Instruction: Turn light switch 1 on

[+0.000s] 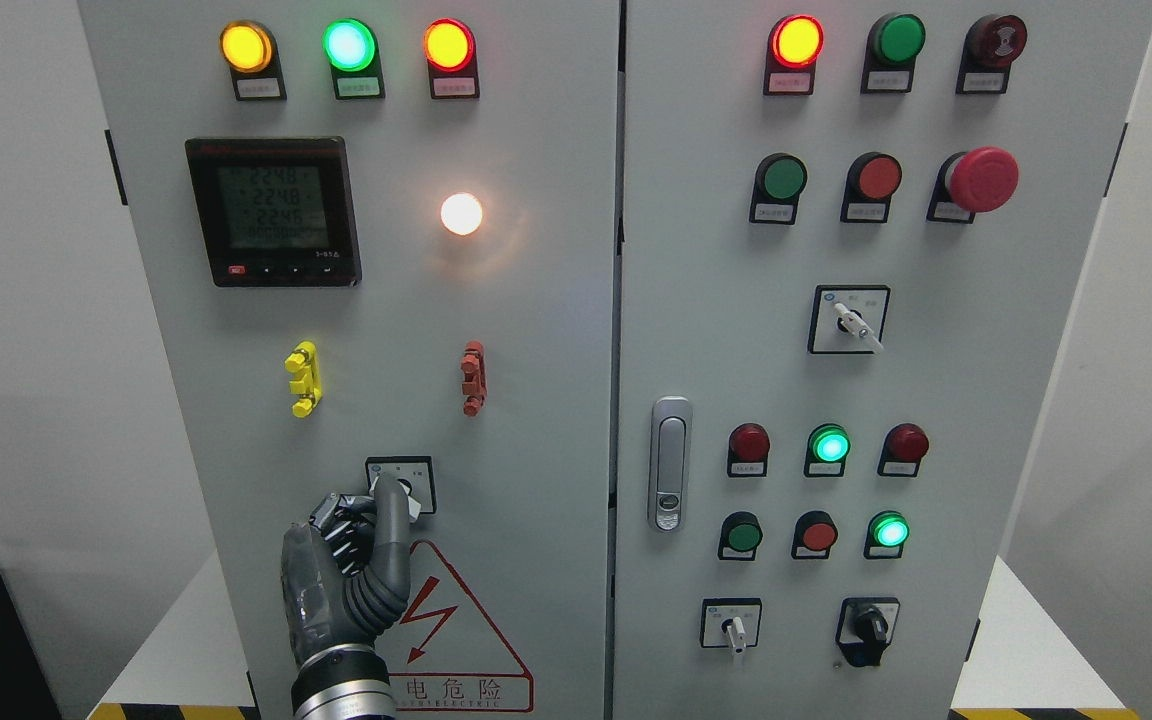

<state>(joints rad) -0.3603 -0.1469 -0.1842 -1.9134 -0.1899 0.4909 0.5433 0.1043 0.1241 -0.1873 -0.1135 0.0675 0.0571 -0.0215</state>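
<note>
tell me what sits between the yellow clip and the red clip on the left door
Nothing: in the head view the grey door panel between the yellow clip and the red clip is bare. The lit white lamp sits higher up, above the red clip.

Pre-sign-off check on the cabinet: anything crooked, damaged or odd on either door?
Nothing looks damaged. The white rotary handle on the right door sits diagonal in its square plate, unlike the lower white one, which points straight down; that may simply be its setting. The left robot hand covers the left door's rotary switch, so its state is hidden.
</note>
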